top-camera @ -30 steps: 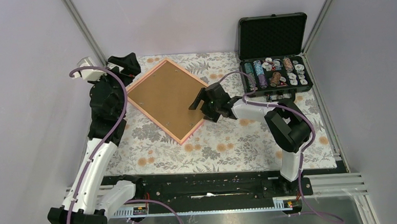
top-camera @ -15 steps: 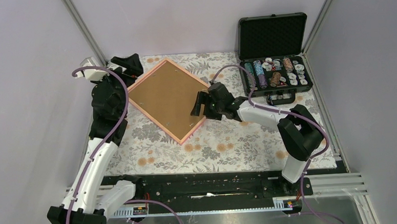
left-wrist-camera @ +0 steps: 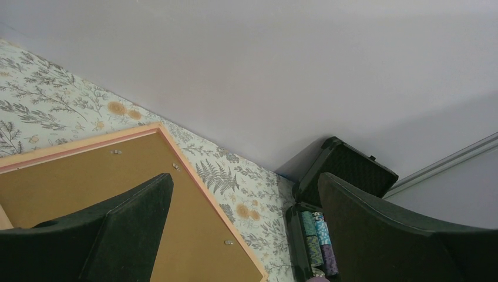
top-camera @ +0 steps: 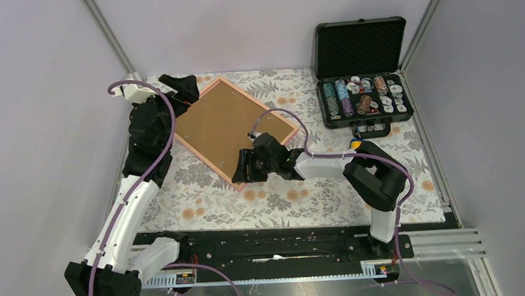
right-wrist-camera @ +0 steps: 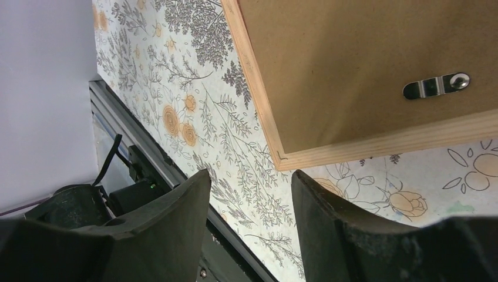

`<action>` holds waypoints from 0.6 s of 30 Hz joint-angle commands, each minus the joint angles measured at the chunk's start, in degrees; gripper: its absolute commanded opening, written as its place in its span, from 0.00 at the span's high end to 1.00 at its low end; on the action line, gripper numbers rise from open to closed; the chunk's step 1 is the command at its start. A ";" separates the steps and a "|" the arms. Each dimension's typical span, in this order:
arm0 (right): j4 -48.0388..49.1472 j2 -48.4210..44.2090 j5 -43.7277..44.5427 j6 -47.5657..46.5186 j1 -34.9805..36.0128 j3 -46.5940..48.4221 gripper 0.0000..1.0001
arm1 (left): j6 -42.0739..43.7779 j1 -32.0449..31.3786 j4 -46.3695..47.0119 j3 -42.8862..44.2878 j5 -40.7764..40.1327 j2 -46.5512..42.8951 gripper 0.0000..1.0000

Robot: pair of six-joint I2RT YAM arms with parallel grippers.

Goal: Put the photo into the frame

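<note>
The salmon-edged rectangular picture frame lies face down, left of centre on the floral desk, with its brown fibreboard backing up. The coast photo is not visible. The right tool hovers at the near corner, partly parted and empty. The left tool gapes wide at the far-left edge. The metal clip is already turned aside. A second ago the right tool stood wider, at the frame's right edge.
</note>
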 commanded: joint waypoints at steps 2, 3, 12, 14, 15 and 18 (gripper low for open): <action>2.17 0.74 1.11 -1.13 0.51 1.44 0.40 | 0.75 -0.02 1.33 1.49 -0.58 -1.80 0.01; 2.52 1.06 1.14 -0.90 0.52 1.11 0.40 | 0.90 0.03 1.22 1.58 -0.61 -1.84 0.01; 3.42 6.16 3.67 -1.70 0.53 4.41 0.41 | 1.79 0.00 0.44 2.04 -1.23 -2.10 0.01; 2.76 8.06 4.69 -2.44 0.48 6.16 0.41 | 2.14 0.00 0.12 2.38 -1.46 -2.11 0.01; 2.60 8.83 5.12 -2.74 0.56 6.96 0.41 | 2.28 -0.02 -0.02 2.41 -1.72 -2.19 0.01; 2.22 10.30 6.41 -3.35 0.52 8.46 0.41 | 2.24 -0.01 0.03 2.13 -2.21 -2.31 0.01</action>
